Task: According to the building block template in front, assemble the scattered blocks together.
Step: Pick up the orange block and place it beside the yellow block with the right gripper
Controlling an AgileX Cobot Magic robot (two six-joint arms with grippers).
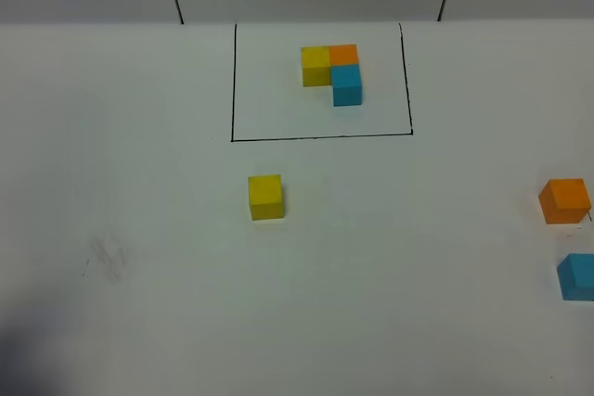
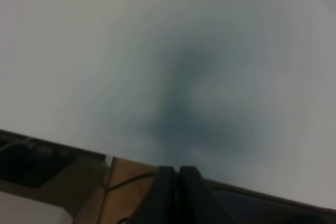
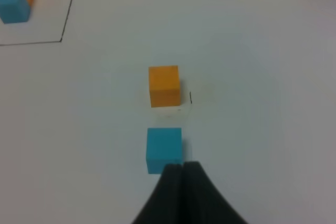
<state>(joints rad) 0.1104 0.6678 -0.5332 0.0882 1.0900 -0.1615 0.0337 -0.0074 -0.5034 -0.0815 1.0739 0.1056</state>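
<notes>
White table (image 1: 139,183) fills the high view, and on its far side a thin black frame (image 1: 320,137) is drawn. Inside this frame, in the middle of its far part, sits the template (image 1: 332,71): one yellow and one orange block joined in a row, with a light blue block touching the near side of the orange one, so the three make an L. The yellow cube (image 1: 265,197) stands alone outside the frame, near its near left corner. The orange cube (image 1: 565,200) is well apart from it, at the right edge of the view. The light blue cube (image 1: 577,276) stands just nearer than the orange one and is partly cut by the picture edge; a small gap separates these two. A faint grey smudge (image 1: 107,257) marks the left part of the table, and a dark shadow (image 1: 23,359) lies at the near left corner. In the right wrist view the right gripper (image 3: 182,167) has its two dark fingers pressed together with nothing between them. Its tip is high over the table and does not touch the light blue cube (image 3: 164,149). The orange cube (image 3: 164,85) stands beyond. The left wrist view is blurred. There the left gripper (image 2: 178,170) shows its fingers together with only a thin seam, holding nothing, above bare table near its edge, where a soft shadow (image 2: 184,114) spreads.
</notes>
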